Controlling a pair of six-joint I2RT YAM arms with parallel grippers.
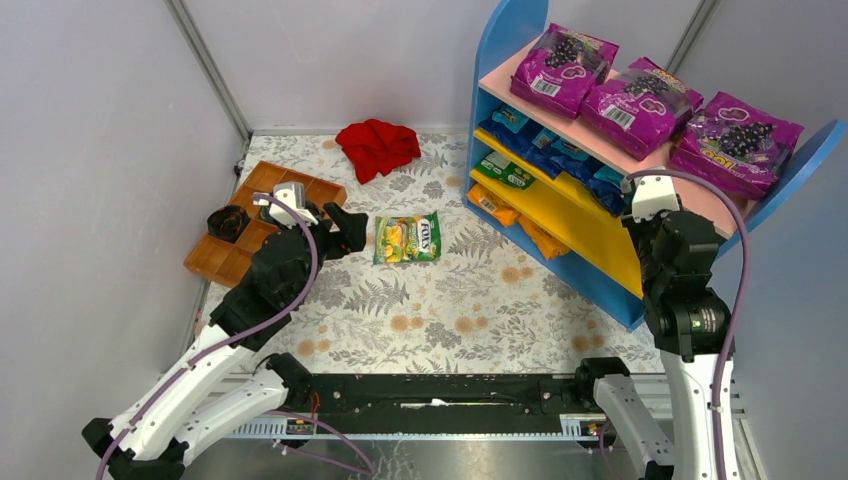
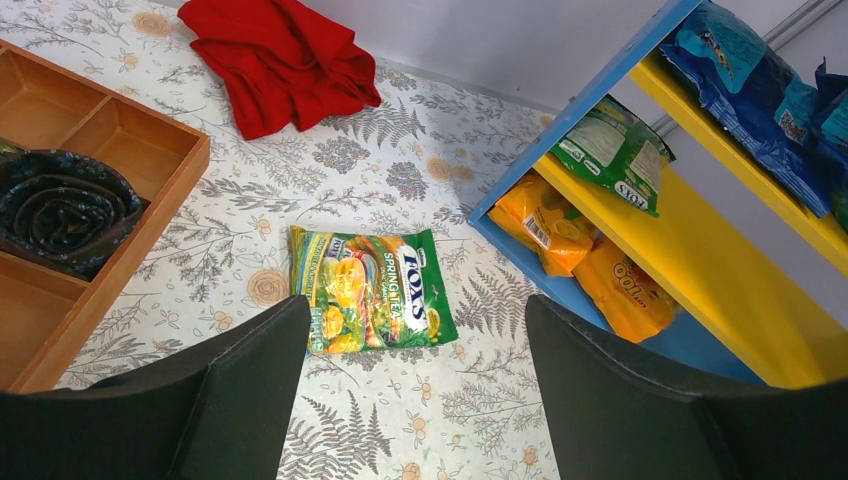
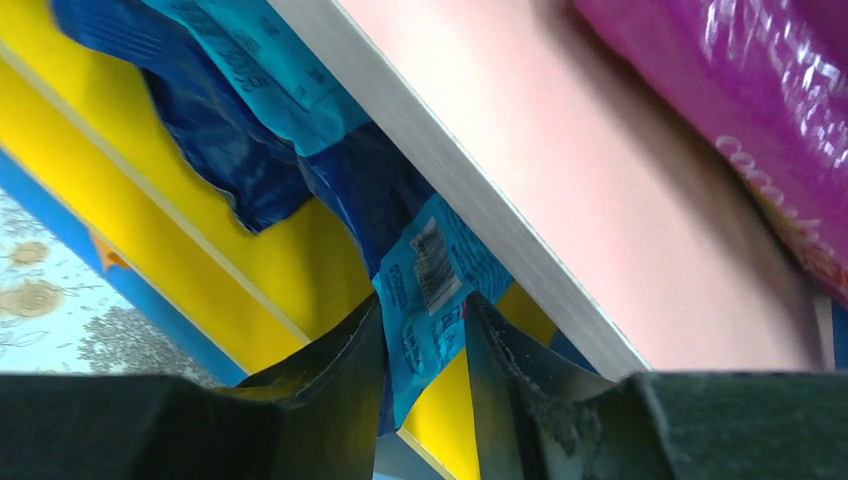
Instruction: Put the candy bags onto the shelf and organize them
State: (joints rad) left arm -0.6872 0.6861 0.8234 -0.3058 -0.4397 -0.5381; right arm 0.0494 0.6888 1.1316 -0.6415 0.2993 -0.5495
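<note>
A green candy bag [image 1: 407,239] [image 2: 370,290] lies flat on the floral table. My left gripper [image 1: 350,230] [image 2: 415,305] hovers just left of it, open and empty. The shelf [image 1: 505,40] [image 3: 560,150] stands at the right with blue candy bags [image 1: 560,160] [image 2: 750,90] on its upper yellow board. A green bag [image 1: 505,172] [image 2: 615,150] lies on the middle board and orange bags [image 1: 495,205] [image 2: 545,220] lie at the bottom. My right gripper [image 3: 425,310] reaches under the pink top board, closing on the corner of a blue candy bag [image 3: 430,270].
Three magenta grape bags [image 1: 562,65] lie on the pink top board. A red cloth [image 1: 377,147] sits at the back of the table. A wooden compartment tray [image 1: 250,225] holding a dark rolled item [image 1: 228,220] is at the left, beside my left arm.
</note>
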